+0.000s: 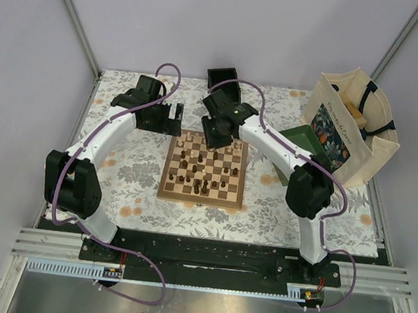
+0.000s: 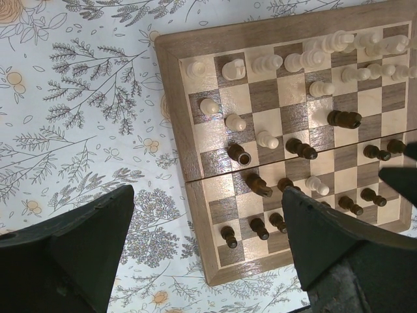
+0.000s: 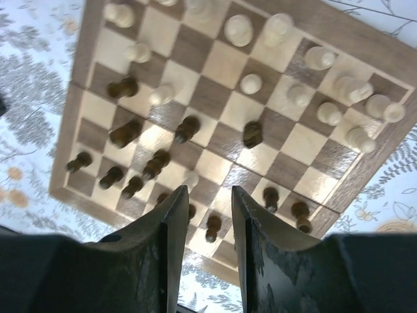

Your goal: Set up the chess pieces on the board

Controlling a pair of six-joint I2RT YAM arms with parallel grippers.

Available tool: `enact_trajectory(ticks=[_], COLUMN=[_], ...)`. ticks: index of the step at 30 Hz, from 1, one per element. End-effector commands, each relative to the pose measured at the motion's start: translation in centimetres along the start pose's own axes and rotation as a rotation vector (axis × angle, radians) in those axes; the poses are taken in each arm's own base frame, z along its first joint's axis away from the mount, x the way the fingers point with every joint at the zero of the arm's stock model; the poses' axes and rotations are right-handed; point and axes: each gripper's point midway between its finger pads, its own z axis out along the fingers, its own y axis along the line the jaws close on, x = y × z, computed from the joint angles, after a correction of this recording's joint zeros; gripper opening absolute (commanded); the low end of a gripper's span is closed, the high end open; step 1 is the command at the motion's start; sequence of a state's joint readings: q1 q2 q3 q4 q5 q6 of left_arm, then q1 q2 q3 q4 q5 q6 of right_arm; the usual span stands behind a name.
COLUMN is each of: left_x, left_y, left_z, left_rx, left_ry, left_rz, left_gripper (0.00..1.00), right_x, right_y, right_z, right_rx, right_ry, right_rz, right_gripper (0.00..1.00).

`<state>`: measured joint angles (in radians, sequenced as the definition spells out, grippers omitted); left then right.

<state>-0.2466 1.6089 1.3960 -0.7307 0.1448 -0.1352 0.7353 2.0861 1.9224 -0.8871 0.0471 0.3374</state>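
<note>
While the right gripper (image 3: 207, 192) hangs over the 12 o'clock edge of the board (image 1: 201, 199), fingers slightly parted and empty, the left gripper (image 2: 208, 195) gapes wide at its 10 o'clock. The chess pieces (image 3: 251, 134) stand scattered across the board, mid-way on the table (image 1: 263, 214).

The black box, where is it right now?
In the top view, the black box sits at the table's far edge, near the middle, beyond the board, with the right gripper between them.
</note>
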Motion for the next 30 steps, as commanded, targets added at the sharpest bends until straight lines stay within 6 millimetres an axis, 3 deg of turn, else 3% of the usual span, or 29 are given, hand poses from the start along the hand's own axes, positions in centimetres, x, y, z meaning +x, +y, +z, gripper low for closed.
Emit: enact_trajectory(ticks=[1,10,20,30], left_x=[-1.1,-1.0,-1.1,-1.0], left_y=[0.3,0.4,0.4,0.5], left_z=[-1.2,-1.2,-1.4,-1.3], left_rx=[-0.022,-0.024,-0.026,-0.028], left_ry=[-0.067,-0.067,-0.070,-0.067], left_rz=[0.007,0.005,0.007,0.005], left_gripper=[0.99,0.99,0.99,0.99], right_x=[0.8,4.3,5.1,5.9], right_y=[3.3,4.5,4.4,4.3], right_z=[-2.2,0.3,2.4,3.2], right_rx=[-0.115,-0.134,-0.116,-0.118], right_ry=[-0.034,0.076,0.119,0.151], right_rz=[-0.028,-0.060,-0.080,-0.081], right_gripper=[0.42,0.43,0.43,0.41])
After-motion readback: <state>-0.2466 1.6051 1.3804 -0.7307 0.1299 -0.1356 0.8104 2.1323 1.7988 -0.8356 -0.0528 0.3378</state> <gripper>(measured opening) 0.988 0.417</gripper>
